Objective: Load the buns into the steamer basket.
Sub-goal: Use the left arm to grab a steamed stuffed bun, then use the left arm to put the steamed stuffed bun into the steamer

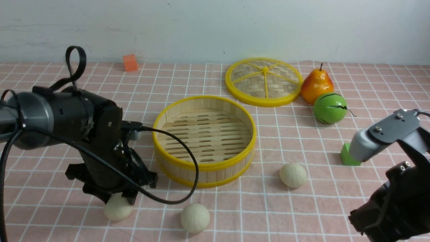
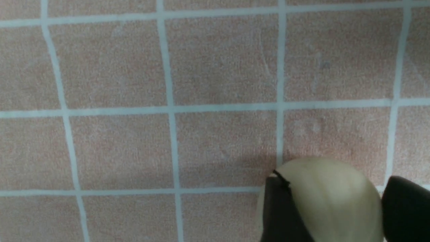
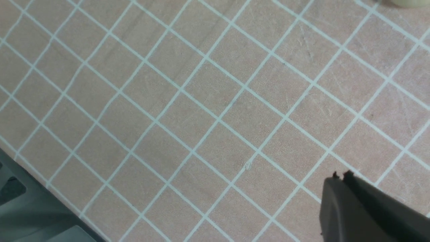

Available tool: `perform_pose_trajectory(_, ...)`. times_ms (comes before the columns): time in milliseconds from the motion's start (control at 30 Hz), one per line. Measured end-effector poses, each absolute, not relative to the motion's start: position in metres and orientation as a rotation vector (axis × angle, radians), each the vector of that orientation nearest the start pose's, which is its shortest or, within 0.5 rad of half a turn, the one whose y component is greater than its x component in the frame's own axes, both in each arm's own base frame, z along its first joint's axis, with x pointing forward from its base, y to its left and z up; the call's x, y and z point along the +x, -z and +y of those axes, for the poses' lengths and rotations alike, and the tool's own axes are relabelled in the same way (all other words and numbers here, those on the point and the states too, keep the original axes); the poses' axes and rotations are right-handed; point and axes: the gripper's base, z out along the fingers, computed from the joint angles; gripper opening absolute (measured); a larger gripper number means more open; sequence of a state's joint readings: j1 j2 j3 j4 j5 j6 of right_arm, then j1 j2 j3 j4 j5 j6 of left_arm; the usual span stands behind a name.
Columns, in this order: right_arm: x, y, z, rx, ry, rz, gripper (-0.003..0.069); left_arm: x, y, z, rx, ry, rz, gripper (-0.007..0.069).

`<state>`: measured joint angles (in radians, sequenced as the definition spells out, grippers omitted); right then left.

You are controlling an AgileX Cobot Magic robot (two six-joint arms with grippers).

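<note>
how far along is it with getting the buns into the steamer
Done: nothing; the round bamboo steamer basket with yellow rims holds no buns. In hand: the left gripper straddles the leftmost cream-white dough bun on the pink checked table, grip unclear. Left: all three, including the middle bun and right bun.

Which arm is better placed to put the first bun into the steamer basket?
Left. The left gripper has its fingers either side of the leftmost bun, which lies near the steamer basket. The right gripper is shut over bare cloth, with no bun at its fingers.
</note>
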<state>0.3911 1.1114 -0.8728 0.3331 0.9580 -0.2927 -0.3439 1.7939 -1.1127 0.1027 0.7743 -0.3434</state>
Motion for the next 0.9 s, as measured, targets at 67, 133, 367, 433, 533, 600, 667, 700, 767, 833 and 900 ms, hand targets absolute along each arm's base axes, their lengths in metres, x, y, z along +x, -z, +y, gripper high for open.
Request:
perform_pose_trajectory(67,0.177,-0.3,0.099,-0.751,-0.443,2.553,0.0,0.321,-0.179,-0.109,0.088,0.001,2.928,0.0275)
perform_pose_trajectory(133,0.178,-0.3,0.099,-0.756,-0.441,2.55,0.0,0.321,-0.18,-0.109,0.085,0.0,2.933,0.0195)
perform_pose_trajectory(367,0.18,-0.301,0.099,-0.749,-0.435,2.525,0.0005,0.335,-0.235,-0.116,0.108,0.049,2.907,0.0)
perform_pose_trajectory(433,0.18,-0.301,0.099,-0.748,-0.434,2.521,0.0007,0.338,-0.252,-0.119,0.12,0.091,2.87,0.0)
perform_pose_trajectory(533,0.182,-0.302,0.1,-0.735,-0.43,2.498,0.0009,0.349,-0.3,-0.13,0.154,0.239,2.739,0.0)
perform_pose_trajectory(600,0.184,-0.303,0.1,-0.722,-0.426,2.474,0.0011,0.357,-0.325,-0.138,0.197,0.326,2.655,0.0)
perform_pose_trajectory(667,0.185,-0.304,0.1,-0.716,-0.424,2.464,0.001,0.361,-0.331,-0.141,0.21,0.36,2.633,0.0)
perform_pose_trajectory(700,0.187,-0.304,0.1,-0.708,-0.422,2.449,0.0013,0.37,-0.332,-0.148,0.232,0.402,2.618,0.0)
perform_pose_trajectory(767,0.187,-0.305,0.101,-0.702,-0.42,2.438,0.0014,0.382,-0.323,-0.156,0.263,0.414,2.623,0.0)
perform_pose_trajectory(833,0.188,-0.305,0.101,-0.699,-0.419,2.433,0.0014,0.394,-0.306,-0.166,0.305,0.385,2.647,0.0)
perform_pose_trajectory(900,0.188,-0.305,0.101,-0.698,-0.419,2.431,0.0018,0.403,-0.288,-0.176,0.353,0.328,2.67,0.0005)
